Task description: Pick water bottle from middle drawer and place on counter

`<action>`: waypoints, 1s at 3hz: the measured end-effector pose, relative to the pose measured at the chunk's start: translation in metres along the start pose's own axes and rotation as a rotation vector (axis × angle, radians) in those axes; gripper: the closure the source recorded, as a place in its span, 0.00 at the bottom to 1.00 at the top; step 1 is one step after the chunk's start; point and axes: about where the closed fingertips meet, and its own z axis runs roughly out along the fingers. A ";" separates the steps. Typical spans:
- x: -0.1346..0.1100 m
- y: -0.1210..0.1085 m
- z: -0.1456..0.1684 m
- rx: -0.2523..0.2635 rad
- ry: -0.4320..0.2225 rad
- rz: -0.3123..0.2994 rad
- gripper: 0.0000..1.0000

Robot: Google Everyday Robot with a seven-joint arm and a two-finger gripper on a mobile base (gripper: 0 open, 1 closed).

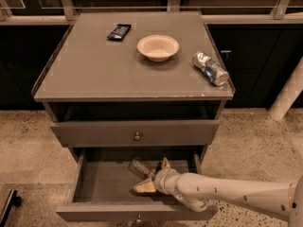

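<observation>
Pincer (152, 176) spread open in the pulled-out drawer (102, 183) below the table's (94, 70) front edge, right at the lying bottle (141, 167); nothing gripped yet; grasp, lift and placing remain.

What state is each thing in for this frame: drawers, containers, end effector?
Upper drawer: closed.
Middle drawer: pulled open.
Bottle: on its side in the middle drawer, not lifted.
End effector: open, inside the middle drawer at the bottle.
Bowl: upright, empty, on the counter.
Water bottle: crushed, on its side near the counter's right edge.
Wrapper: lying flat at the back of the counter.
</observation>
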 end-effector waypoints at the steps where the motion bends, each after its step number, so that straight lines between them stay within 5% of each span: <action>1: 0.008 -0.003 0.003 0.015 0.018 -0.003 0.00; 3: 0.008 -0.003 0.003 0.015 0.018 -0.003 0.41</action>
